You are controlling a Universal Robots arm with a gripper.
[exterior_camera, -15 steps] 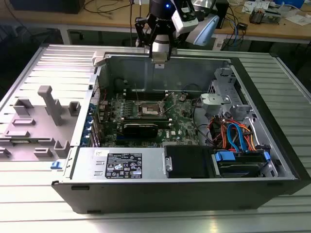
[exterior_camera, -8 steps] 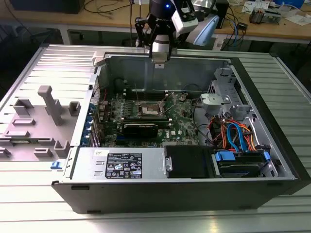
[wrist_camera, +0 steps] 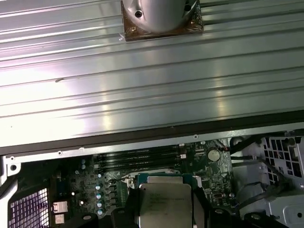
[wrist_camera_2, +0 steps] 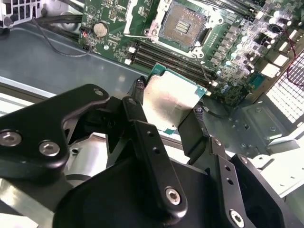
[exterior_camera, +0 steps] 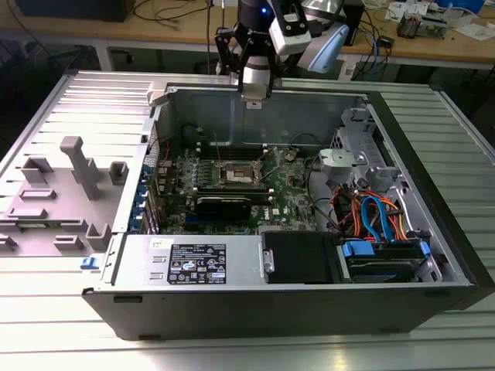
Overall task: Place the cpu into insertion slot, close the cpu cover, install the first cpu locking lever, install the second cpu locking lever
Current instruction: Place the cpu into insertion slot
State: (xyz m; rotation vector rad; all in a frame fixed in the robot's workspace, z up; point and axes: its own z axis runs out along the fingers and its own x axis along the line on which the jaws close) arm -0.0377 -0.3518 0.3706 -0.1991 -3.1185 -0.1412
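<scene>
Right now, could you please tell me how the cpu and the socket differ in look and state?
The cpu is clamped in the hand, held off the board, while the socket sits fixed on the motherboard. The cpu shows a plain, shiny silver top, whereas the socket shows a dull, finely gridded contact field. The socket is empty, so the cpu is not yet seated. Both are square and look similar in footprint.

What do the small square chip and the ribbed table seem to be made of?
The small square silver-grey chip: top looks like dull metal, soft glare; green rim suggests circuit board. The ribbed grey table: probably aluminium, bright streaks along its grooves.
</scene>
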